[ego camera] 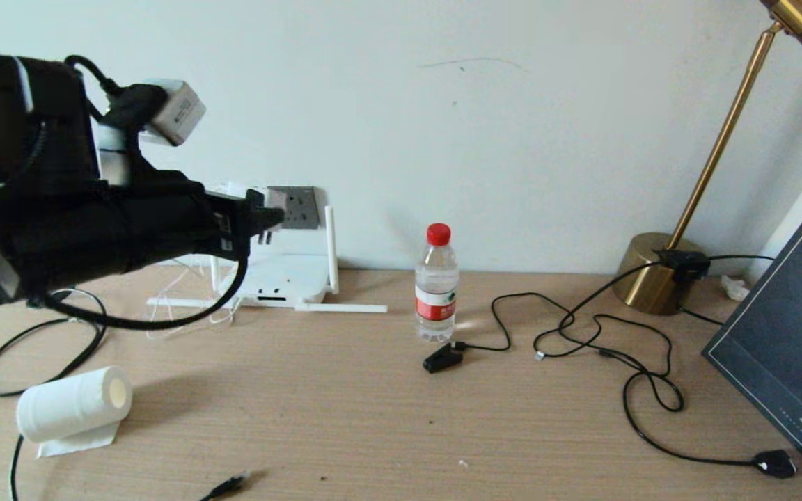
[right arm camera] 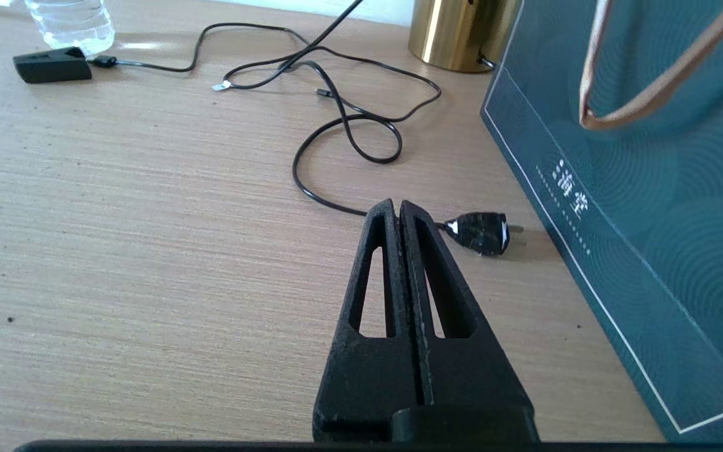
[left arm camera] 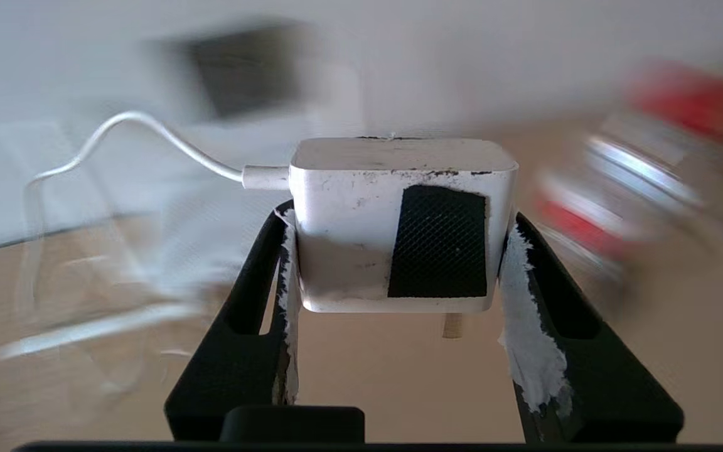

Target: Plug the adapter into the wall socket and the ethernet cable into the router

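- The left gripper was clamped on the adapter, one finger against each side of the white cube, whose dark square face looked back toward the wrist.
- A thin white cord left the adapter's side and curved away; a metal pin showed beneath the cube.
- In the head view the left gripper was raised above the desk near its back left corner, just in front of the wall socket, a dark grey plate on the wall.
- The router lay at the desk's back edge under the socket, antennas spread flat and upright.
- The ethernet cable looped near the left edge, its connector by the front edge.
- A paper roll lay near the front left corner.
- A water bottle stood mid-desk toward the back, with a black clip beside it.
- The right gripper was fully closed on nothing, low over the desk near the right edge, close to a black plug and a teal bag.
- A brass lamp stood at the back right corner.
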